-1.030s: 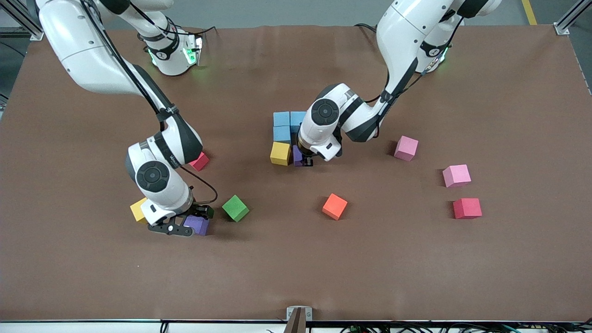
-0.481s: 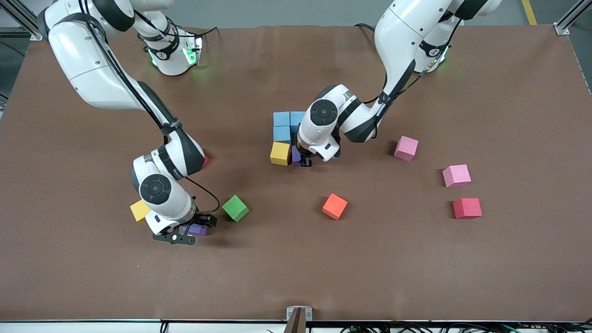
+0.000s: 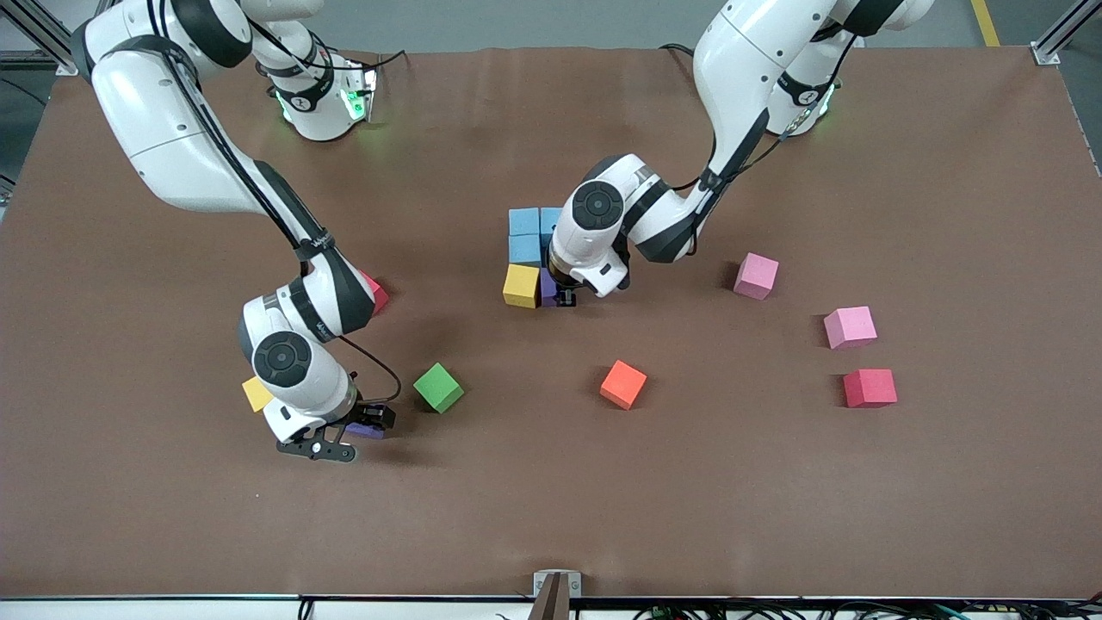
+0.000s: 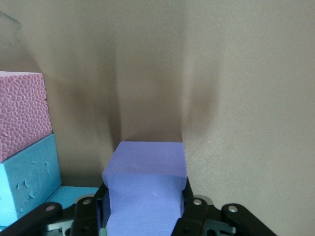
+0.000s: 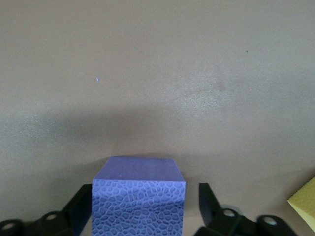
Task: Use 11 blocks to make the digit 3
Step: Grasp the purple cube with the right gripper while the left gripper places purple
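Early stage. A small cluster sits mid-tabletop [image 3: 947,517]: light blue blocks [image 3: 523,235] with a yellow block [image 3: 522,285] just nearer the front camera.

Left pincer [image 3: 564,297] is clenched on a purple block [image 4: 146,182], low on the tabletop just beside the yellow one; release not yet made.

Right pincer [image 3: 344,437], toward the right arm's end, straddles the second purple block [image 5: 139,196], with a gap showing on at least one side.

Loose, well apart: green block [image 3: 438,387], orange block [image 3: 622,384], two pink blocks [image 3: 757,275] [image 3: 850,327]. Most of the digit is left to build.
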`<state>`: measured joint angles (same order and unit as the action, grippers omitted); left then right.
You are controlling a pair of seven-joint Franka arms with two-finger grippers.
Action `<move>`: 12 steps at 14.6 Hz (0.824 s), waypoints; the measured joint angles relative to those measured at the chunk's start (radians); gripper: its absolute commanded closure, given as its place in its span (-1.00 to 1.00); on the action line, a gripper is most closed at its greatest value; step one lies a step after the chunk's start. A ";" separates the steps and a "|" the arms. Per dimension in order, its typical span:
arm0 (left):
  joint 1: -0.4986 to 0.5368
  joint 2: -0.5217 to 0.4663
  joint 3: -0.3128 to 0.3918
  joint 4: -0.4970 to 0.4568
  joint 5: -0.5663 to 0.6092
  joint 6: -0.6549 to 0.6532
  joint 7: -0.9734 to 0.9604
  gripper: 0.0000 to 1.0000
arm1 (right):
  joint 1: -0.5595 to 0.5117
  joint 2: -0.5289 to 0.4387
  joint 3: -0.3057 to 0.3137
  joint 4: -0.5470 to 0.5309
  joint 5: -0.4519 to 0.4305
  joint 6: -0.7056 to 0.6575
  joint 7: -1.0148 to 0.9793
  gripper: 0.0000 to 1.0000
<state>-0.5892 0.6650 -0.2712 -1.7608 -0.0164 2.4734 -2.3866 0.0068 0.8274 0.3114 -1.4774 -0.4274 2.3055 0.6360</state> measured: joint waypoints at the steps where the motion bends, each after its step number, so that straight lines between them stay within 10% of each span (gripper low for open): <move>1: 0.000 0.000 0.000 0.000 0.000 0.000 0.000 0.77 | 0.000 0.000 0.000 0.000 0.000 0.000 0.000 0.58; 2: -0.002 0.000 0.000 0.000 0.001 0.000 0.000 0.77 | 0.000 0.000 0.001 0.001 0.000 0.001 0.000 0.93; 8: -0.013 0.000 0.001 0.000 0.003 0.000 0.000 0.59 | 0.007 0.000 0.010 0.004 0.000 0.000 -0.009 0.99; 12: -0.012 0.001 0.002 0.000 0.003 0.000 0.000 -0.80 | 0.036 -0.014 0.053 0.018 0.000 -0.047 -0.026 0.99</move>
<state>-0.6017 0.6655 -0.2695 -1.7604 -0.0132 2.4733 -2.3866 0.0433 0.8135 0.3643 -1.4591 -0.4274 2.2588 0.6103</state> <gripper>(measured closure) 0.445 0.441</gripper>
